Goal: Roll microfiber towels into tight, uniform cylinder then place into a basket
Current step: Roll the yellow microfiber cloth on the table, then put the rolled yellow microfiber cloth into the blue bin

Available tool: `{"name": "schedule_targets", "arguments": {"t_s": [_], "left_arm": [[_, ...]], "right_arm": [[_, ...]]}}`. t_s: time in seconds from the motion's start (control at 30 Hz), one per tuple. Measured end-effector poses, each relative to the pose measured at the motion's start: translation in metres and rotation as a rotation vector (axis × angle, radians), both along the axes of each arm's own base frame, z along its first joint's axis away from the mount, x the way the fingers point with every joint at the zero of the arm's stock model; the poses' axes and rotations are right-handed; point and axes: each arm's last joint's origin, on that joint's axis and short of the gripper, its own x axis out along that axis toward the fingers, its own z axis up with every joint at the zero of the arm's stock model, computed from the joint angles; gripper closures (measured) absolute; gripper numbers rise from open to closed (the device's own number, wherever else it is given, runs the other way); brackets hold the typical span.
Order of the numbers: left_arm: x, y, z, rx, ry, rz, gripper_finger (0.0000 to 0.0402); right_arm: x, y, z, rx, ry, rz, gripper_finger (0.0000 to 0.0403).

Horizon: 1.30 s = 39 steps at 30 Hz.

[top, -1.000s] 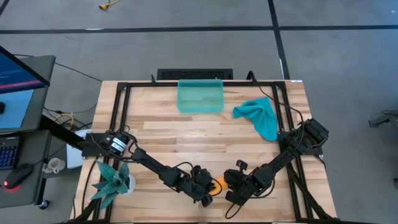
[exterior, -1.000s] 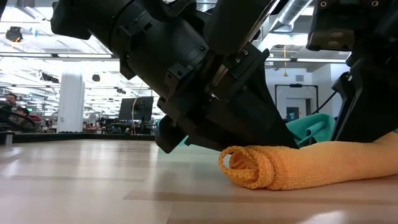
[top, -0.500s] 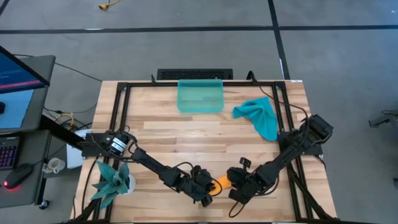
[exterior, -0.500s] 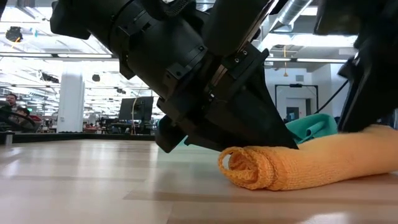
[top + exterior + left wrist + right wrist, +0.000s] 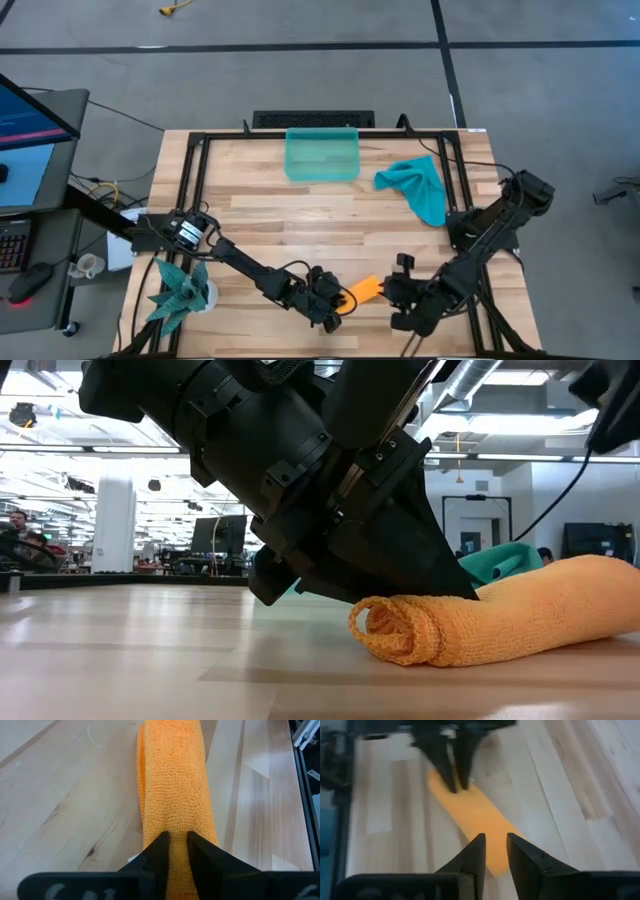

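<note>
The orange microfiber towel [image 5: 363, 289], rolled into a cylinder, lies on the table near the front edge; its coiled left end [image 5: 388, 630] faces the low view. My left gripper [image 5: 338, 300] is shut on that end. My right gripper [image 5: 395, 292] hovers above the roll's right end [image 5: 490, 862], fingers a little apart, with nothing between them. The teal microfiber towel [image 5: 415, 187] lies crumpled at the far right. The sea-green basket [image 5: 322, 155] stands at the middle of the far edge. My left gripper pinches the top of the orange roll at its left end [image 5: 177, 851] between its two fingers. The fingers [image 5: 159, 847] slant down from the table's left and point along the roll. The roll lies on the table and stretches away toward the right.
A spiky teal plant [image 5: 180, 290] stands at the near left corner. A black metal frame [image 5: 190, 200] runs round the tabletop. Bare wood [image 5: 300, 220] lies between the roll and the basket. A desk with a monitor [image 5: 30, 120] stands off the table's left side.
My right gripper has risen off the orange roll and drawn away toward the table's right edge, turning a little as it went. More of the roll shows now, and its left end has stayed in my left gripper.
</note>
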Motion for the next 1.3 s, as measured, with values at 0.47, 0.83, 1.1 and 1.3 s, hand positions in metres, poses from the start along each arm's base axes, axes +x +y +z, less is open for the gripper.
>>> {"name": "schedule_targets", "arguments": {"t_s": [0.47,0.83,1.1,1.3], "left_arm": [[0.001,0.002,0.0,-0.002,0.001,0.002,0.0335],[0.001,0.002,0.0,-0.003,0.001,0.002,0.0335],[0.001,0.002,0.0,-0.003,-0.001,0.003,0.0335],[0.001,0.002,0.0,0.002,-0.007,0.0,0.0335]], "right_arm": [[0.013,0.019,-0.032,-0.291,0.057,0.419,0.0277],[0.026,0.023,-0.078,-0.462,0.146,0.529,0.0157],[0.026,0.021,-0.072,-0.48,0.178,0.53,0.0138],[0.036,0.024,-0.053,-0.489,0.198,0.518,0.0138]]}}
